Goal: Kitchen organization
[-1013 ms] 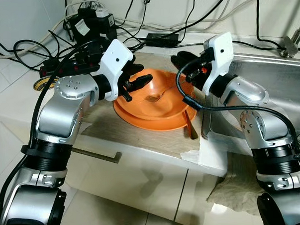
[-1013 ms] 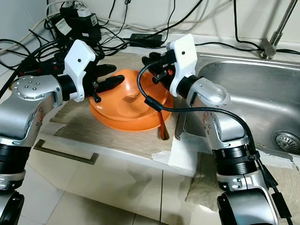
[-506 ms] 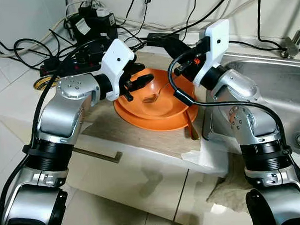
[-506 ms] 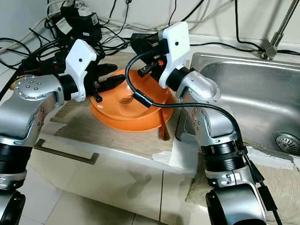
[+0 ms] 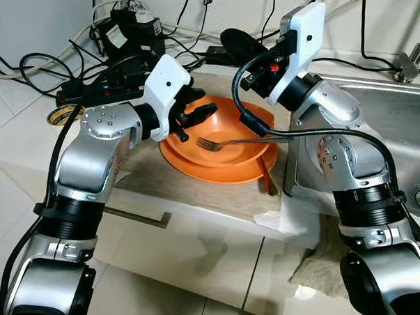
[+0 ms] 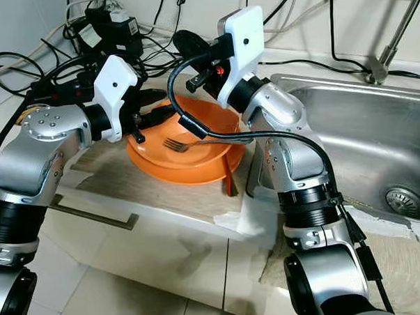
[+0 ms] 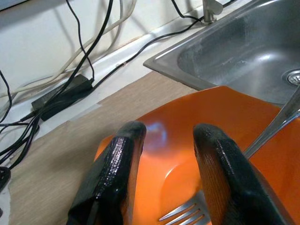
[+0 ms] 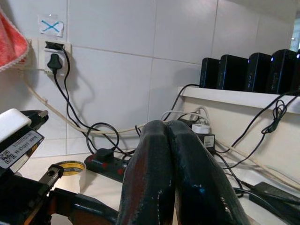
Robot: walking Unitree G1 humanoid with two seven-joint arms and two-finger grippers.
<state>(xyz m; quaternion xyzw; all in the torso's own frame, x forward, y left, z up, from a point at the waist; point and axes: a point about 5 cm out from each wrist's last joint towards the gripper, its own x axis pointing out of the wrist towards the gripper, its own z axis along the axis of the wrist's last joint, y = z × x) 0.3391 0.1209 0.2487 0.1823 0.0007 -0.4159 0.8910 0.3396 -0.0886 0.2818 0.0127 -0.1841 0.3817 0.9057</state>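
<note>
An orange plate lies on the wooden counter. A metal fork rests across it, tines to the left and handle running over the right rim. My left gripper hovers open at the plate's left rim, and its fingers hang well above the plate. Above the plate's far side, my right gripper is raised and shut with nothing between its fingers. A brown utensil handle sticks out from under the plate's right side.
A steel sink adjoins the counter on the right. Tangled black cables and power adapters crowd the back of the counter. A roll of tape lies at the far left. A cloth lies on the floor below the sink.
My right gripper has lifted up and back from the plate's right rim. The fork has gone from tilted to lying flat across the plate. The left arm has barely moved.
</note>
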